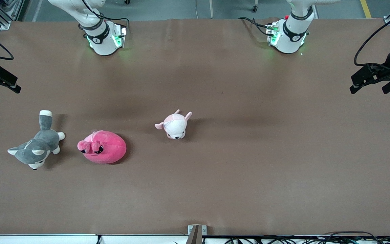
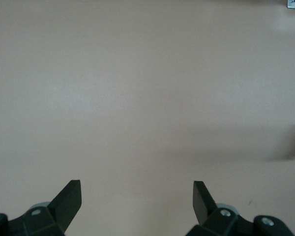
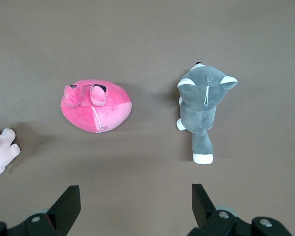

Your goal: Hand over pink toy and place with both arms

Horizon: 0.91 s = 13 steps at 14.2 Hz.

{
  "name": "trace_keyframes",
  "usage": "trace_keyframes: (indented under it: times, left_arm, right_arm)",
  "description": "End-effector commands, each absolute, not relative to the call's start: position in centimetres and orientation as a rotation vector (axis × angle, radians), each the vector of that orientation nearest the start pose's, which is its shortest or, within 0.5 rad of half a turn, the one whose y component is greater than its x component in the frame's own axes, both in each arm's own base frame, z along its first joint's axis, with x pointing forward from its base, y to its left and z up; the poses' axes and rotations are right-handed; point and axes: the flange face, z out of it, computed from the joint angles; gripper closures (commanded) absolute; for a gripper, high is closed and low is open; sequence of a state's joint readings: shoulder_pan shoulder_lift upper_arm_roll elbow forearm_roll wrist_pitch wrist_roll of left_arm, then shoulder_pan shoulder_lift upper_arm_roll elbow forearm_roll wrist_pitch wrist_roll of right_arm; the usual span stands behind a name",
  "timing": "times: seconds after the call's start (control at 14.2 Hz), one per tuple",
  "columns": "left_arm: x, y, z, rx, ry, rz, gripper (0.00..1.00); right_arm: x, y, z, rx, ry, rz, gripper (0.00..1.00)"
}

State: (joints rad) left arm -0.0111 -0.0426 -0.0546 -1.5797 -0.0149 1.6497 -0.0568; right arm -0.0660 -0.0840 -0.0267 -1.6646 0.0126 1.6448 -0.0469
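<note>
The pink toy (image 1: 103, 147), a round hot-pink plush with black eyes, lies on the brown table toward the right arm's end. It also shows in the right wrist view (image 3: 97, 107). My right gripper (image 1: 1, 84) hangs high over the table's edge at the right arm's end, open and empty, apart from the toy; its open jaws show in the right wrist view (image 3: 136, 196). My left gripper (image 1: 369, 84) hangs high over the left arm's end, open and empty. In the left wrist view (image 2: 136, 194) it has only bare table under it.
A grey-and-white husky plush (image 1: 37, 146) lies beside the pink toy, closer to the right arm's end of the table, and also shows in the right wrist view (image 3: 202, 105). A small pale pink-and-white plush (image 1: 175, 125) lies near the table's middle.
</note>
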Motion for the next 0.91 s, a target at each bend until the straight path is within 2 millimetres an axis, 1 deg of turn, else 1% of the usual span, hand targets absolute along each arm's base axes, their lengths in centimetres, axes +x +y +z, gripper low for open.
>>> trace_keyframes:
  times: [0.0,0.21,0.49,0.84]
  left_arm:
    - [54.84,-3.72,65.71,-3.161,0.027,-0.183,0.00]
    - [54.85,-3.63,65.64,-3.161,0.024,-0.180,0.00]
    - [54.85,-3.63,65.64,-3.161,0.019,-0.180,0.00]
    - [54.85,-3.63,65.64,-3.161,0.019,-0.180,0.00]
  right_arm:
    - [52.41,-5.11,63.27,-3.150,0.098,-0.115,0.00]
    - [52.37,-4.86,63.21,-3.151,0.084,-0.105,0.00]
    - [52.39,-5.01,63.13,-3.191,0.067,-0.098,0.00]
    - [52.25,-4.95,63.13,-3.194,0.072,-0.086,0.00]
